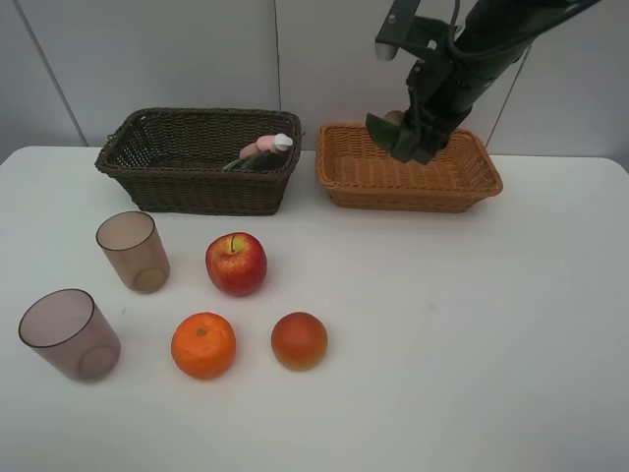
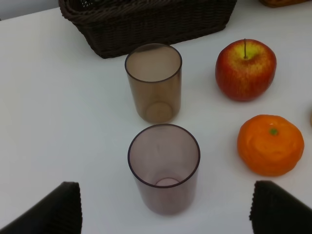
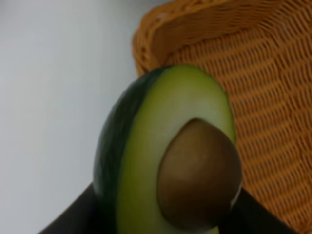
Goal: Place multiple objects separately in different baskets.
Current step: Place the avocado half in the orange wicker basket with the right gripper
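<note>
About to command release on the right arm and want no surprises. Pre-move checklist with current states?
1. Right pincer shut on the halved green avocado with brown pit: ok.
2. Avocado above the shallow light orange-tan wicker basket: ok, it appears near the basket's middle in the high view.
3. Basket floor under the avocado free: cannot tell, the arm hides it.
4. Drop height: cannot tell.
5. Left pincer open and away from that basket, facing a translucent brownish cup: ok.
</note>
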Robot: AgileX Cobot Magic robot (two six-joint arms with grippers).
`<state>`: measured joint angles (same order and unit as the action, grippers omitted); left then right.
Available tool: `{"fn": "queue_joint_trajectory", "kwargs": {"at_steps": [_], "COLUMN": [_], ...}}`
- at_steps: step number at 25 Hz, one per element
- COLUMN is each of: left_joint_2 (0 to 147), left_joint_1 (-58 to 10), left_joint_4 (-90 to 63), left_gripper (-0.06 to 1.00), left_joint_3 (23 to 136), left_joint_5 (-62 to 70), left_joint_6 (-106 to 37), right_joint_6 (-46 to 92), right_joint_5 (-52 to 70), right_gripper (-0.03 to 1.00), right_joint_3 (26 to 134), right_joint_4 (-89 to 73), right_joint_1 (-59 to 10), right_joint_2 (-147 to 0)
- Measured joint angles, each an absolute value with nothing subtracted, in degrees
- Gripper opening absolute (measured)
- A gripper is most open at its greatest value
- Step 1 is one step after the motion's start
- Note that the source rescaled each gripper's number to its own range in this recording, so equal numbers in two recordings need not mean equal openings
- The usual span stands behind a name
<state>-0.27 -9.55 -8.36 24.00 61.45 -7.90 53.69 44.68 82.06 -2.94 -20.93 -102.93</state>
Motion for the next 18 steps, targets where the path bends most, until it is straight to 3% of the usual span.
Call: {"fn": "queue_joint_trajectory", "kwargs": {"at_steps": [7,18], "left_joint_2": [-0.27,-0.27], "left_joint_1": [-9.55,-9.55], "left_joint_4": [-8.36,-8.36], "left_gripper": [0.94,0.94], "left_joint_3": [24.0,24.0], "left_joint_5": [61.45,61.45], "left_joint_6": [-7.9,-7.9], "right_joint_6": [53.52,53.52], "right_joint_5": [36.15,27.32], "right_gripper": [0.22,0.22], "right_joint_3": [82.12,82.12], "right_joint_4": [-3.8,-4.26], "right_joint_1": [-14.74,-13.7], "right_joint_2": [-105.45,-112.71]}}
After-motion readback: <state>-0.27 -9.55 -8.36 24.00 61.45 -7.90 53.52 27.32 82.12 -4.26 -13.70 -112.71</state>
